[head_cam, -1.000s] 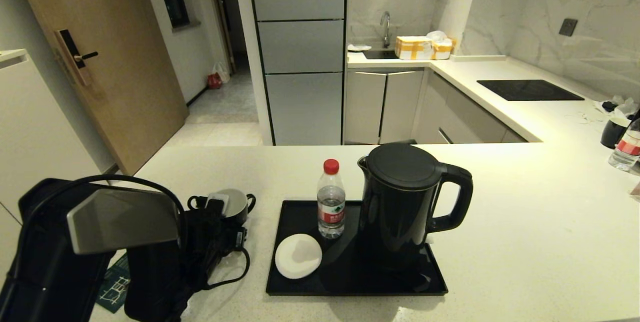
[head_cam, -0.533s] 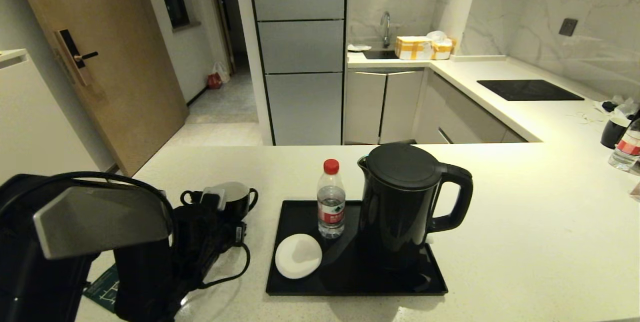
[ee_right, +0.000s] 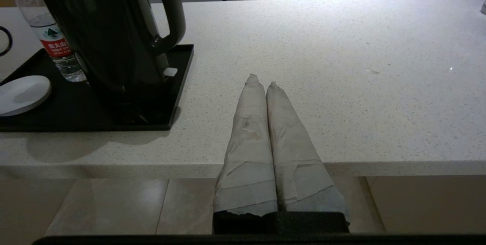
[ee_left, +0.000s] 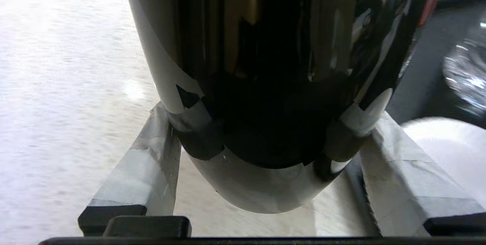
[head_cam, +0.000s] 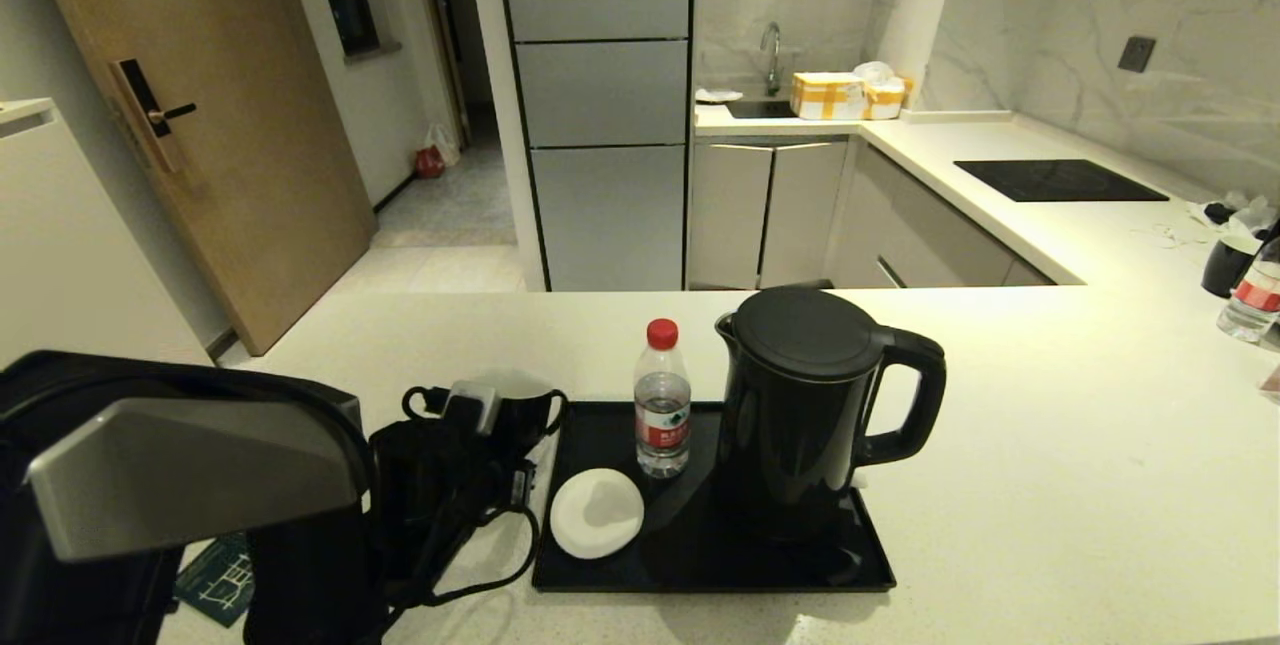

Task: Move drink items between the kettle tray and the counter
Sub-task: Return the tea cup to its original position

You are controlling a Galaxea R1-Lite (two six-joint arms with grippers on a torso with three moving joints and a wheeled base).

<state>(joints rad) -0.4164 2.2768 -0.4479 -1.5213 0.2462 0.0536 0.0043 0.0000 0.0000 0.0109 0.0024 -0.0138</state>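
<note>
The left gripper [ee_left: 265, 154] pinches the mug [head_cam: 520, 410] between its fingers [ee_left: 144, 165], at the tray's [head_cam: 860, 565] ten o'clock edge. The right gripper [ee_right: 262, 81] is pressed together at the counter's [head_cam: 1050, 445] four o'clock edge.

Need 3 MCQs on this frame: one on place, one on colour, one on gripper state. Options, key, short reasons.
1. Where is the saucer?
A. on the tray
B. on the hob
C. under the mug

2. The bottle cap is:
A. blue
B. white
C. red

3. The left gripper is:
A. open and empty
B. shut on the mug
C. out of view

Key:
1 A, the saucer lies on the tray's front left corner.
2 C, the cap is red in the head view.
3 B, both taped fingers press the mug's sides.

The right gripper is shut and empty, at the counter edge.
</note>
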